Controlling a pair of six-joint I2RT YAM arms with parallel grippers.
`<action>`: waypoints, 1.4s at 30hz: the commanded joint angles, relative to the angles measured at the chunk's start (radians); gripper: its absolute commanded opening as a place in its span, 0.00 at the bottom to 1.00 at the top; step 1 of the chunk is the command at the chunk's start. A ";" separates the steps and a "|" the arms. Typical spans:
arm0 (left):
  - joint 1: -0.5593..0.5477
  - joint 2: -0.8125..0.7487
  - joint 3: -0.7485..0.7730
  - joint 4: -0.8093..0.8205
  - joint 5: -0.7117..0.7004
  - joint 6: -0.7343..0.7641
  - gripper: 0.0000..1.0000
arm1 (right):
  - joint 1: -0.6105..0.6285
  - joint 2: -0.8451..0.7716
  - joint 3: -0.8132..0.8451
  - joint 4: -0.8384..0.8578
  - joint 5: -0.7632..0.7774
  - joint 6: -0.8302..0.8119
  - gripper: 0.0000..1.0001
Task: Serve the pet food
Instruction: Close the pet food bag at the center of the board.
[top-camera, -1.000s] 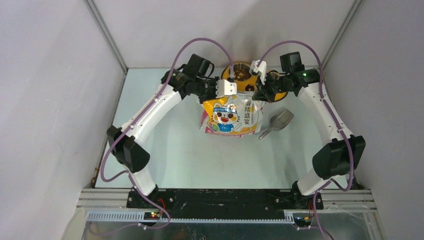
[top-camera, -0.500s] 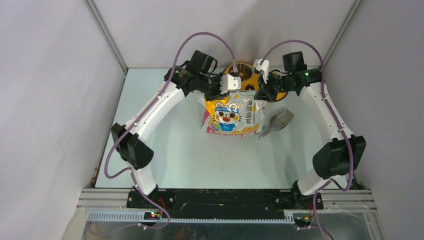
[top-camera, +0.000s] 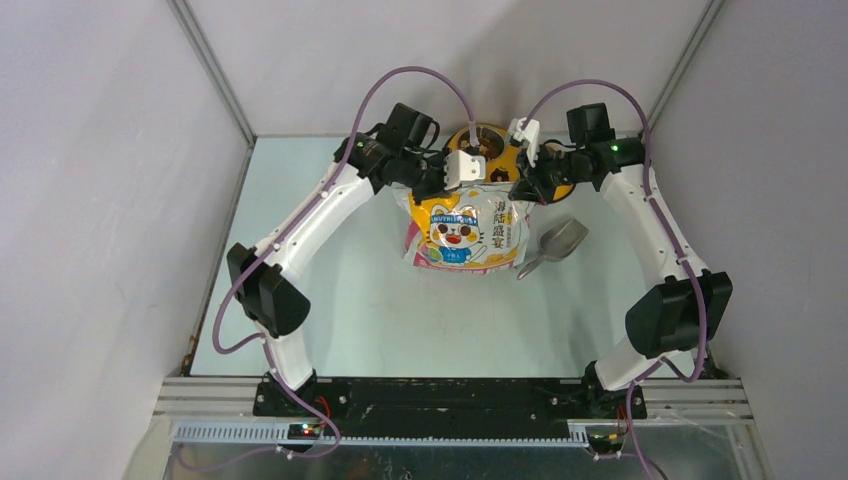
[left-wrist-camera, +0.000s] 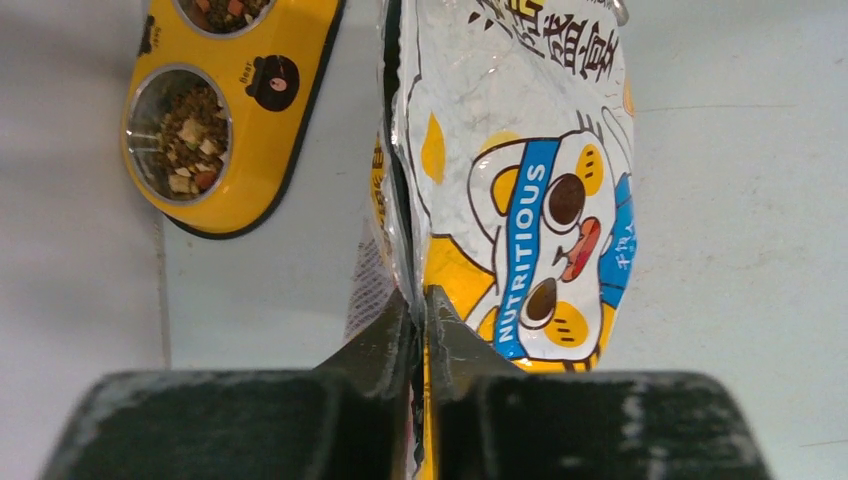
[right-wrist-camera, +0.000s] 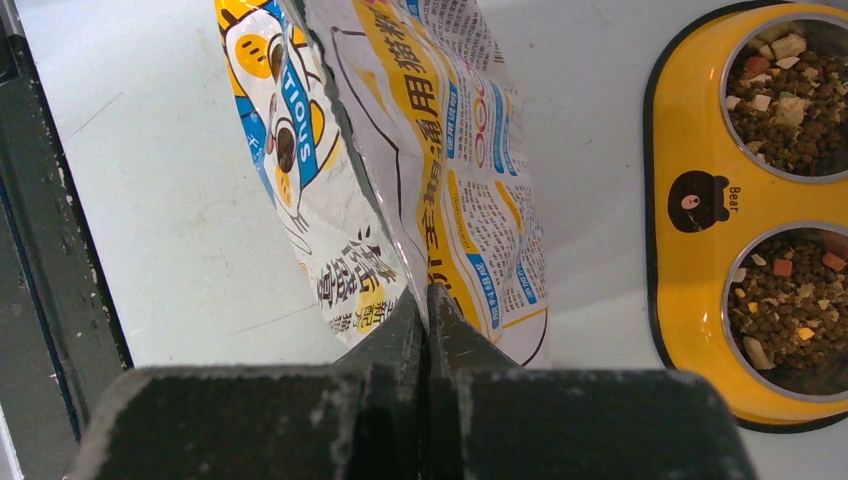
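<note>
Clamped on the bag (left-wrist-camera: 520, 200) with the left tool (left-wrist-camera: 420, 298), pinching one upper corner of the glossy foil, with no gap showing between the fingers (left-wrist-camera: 378, 335). Likewise with the right tool (right-wrist-camera: 428, 295): closed hard on the opposite upper corner, squeezing the foil flat.

Held between the two over the far middle of the bench (top-camera: 350, 290), with the cartoon-cat face and the blue band reading NUTRITIOUS turned toward the arm bases and the small-print side turned toward the far wall. Hard to tell from these angles whether hanging clear of the bench or resting on it by the bottom edge.

In both round steel cups of the yellow feeder (right-wrist-camera: 690, 130), just behind the bag near the far edge of the bench: the pet food (right-wrist-camera: 785, 85), small brown pellets mixed with tan and reddish bits, lying as a shallow layer in each cup. Close to both tools, yet apart from them in the wrist views. Partly covered by the right arm in the overhead view, with only one cup plainly seen there.

On the bench just right of the bag's lower corner: a grey scoop (top-camera: 558, 240), lying flat, with the bowl pointing away to the far right and the handle end just beside the bag.
</note>
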 joint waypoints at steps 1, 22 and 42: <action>-0.010 -0.014 0.039 0.056 0.052 -0.079 0.18 | -0.030 -0.067 0.047 0.134 -0.064 0.017 0.00; -0.021 0.045 0.069 0.104 0.090 -0.176 0.00 | -0.043 -0.073 0.031 0.156 -0.103 0.042 0.00; 0.163 -0.109 -0.183 0.093 -0.005 -0.135 0.00 | 0.003 -0.037 0.105 0.115 -0.091 0.035 0.00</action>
